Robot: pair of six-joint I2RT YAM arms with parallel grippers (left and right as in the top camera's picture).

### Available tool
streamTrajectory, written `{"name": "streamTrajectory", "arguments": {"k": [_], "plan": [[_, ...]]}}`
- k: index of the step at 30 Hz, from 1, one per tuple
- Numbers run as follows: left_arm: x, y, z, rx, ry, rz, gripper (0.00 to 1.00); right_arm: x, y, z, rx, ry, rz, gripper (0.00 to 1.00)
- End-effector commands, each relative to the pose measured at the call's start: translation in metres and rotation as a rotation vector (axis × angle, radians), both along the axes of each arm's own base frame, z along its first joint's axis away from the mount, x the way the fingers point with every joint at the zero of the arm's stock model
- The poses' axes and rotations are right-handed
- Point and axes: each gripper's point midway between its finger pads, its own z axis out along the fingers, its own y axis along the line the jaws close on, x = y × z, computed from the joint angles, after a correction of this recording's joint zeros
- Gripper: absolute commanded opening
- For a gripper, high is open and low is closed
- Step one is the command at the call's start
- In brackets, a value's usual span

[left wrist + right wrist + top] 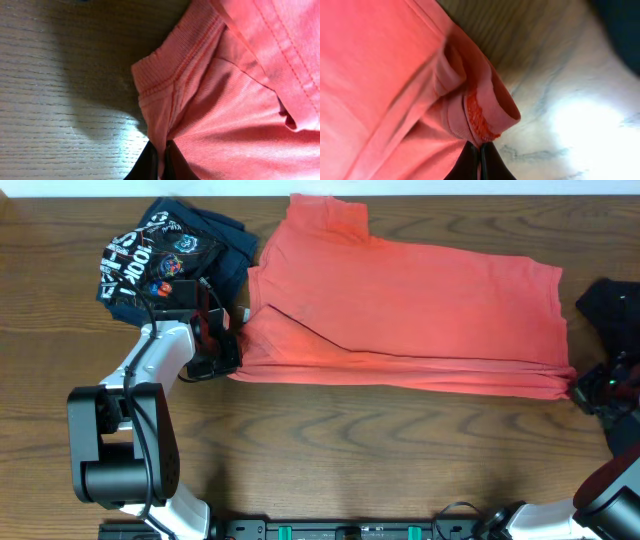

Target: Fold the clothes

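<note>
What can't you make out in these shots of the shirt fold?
Left pincer: overhead, its own housing covers the tips.
Right pincer: overhead, dark and blurred against the black cloth at the frame edge.
Printed garment: overhead, finer lettering too small to read.
Table: right wrist view, glare washes out the grain.
</note>
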Motion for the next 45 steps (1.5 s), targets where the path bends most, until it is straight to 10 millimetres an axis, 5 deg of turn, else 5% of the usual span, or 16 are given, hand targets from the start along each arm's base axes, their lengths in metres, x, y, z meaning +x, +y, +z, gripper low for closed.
{"name": "streamTrajectory", "arguments": {"k": [1,12,19,22,24,27,35,45], "plan": [[0.009,0.004,0.011,0.017,-0.04,0.005,0.06,-0.012,-0.02,0.008,-0.072,0.05,-0.069,0.01],[0.001,0.007,0.01,0.017,-0.006,0.008,0.06,-0.038,-0.038,0.004,-0.169,0.192,-0.18,0.01],[-0.001,0.007,0.01,0.016,0.003,0.01,0.06,-0.036,-0.033,0.004,-0.144,0.181,-0.173,0.01],[-0.001,0.007,0.01,0.015,0.005,0.01,0.15,-0.032,-0.029,0.004,-0.12,0.16,-0.167,0.03],[-0.003,0.007,0.01,0.015,0.011,0.01,0.25,-0.031,-0.028,0.005,-0.114,0.156,-0.165,0.11],[-0.003,0.004,0.011,-0.006,0.011,0.007,0.34,-0.026,-0.026,0.005,-0.098,0.13,-0.159,0.41],[0.005,-0.046,0.047,-0.209,-0.066,-0.115,0.41,0.016,-0.008,0.019,0.002,-0.104,-0.019,0.48],[0.013,-0.115,0.03,-0.109,-0.146,-0.348,0.49,0.027,0.016,0.023,0.061,-0.143,0.065,0.48]]}}
